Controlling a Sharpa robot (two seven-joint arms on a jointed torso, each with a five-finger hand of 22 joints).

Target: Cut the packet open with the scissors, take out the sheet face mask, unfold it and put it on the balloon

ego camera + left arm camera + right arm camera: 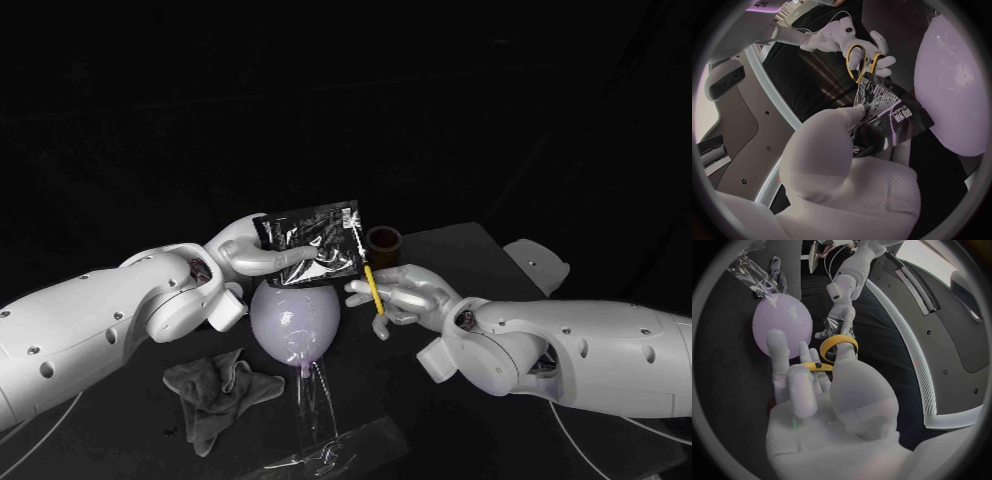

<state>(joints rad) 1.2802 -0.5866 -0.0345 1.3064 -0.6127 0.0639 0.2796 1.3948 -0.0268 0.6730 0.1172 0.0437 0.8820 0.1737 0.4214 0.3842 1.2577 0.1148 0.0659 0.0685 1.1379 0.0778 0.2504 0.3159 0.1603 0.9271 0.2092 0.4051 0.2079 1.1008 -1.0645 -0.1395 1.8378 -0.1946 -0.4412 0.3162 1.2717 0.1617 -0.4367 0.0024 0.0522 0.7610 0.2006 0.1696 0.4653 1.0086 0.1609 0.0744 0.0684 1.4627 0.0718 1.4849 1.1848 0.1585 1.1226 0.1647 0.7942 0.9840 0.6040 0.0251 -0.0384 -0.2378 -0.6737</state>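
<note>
Nearest the robot, close to the near edge of the black table (462,262), there's some crinkled clear plastic. Just beside it, toward the table's left edge, is a crumpled grey cloth (216,392) lying in a heap.

Next out is the pale lilac balloon (296,318), roughly mid-table. Its knot end points back at the near edge, right where the clear plastic starts. Honestly can't tell how it's fixed there.

Just past the balloon, both hands are up off the table. The left hand (257,256) has its fingers curled round the left side of the packet (310,240) and grips it. It holds the packet upright above the balloon, with the shiny black printed face toward the head camera. The right hand (408,295) is closed around the yellow handles of the scissors (366,265). The blades point up and lie along the packet's right side, touching it near the top corner. Whether the blades have actually bitten into the foil, I can't make out from any of the views.

Farthest back, a small brown cup (384,238) stands near the table's far edge. It's behind the packet and scissors and not touching either.
</note>
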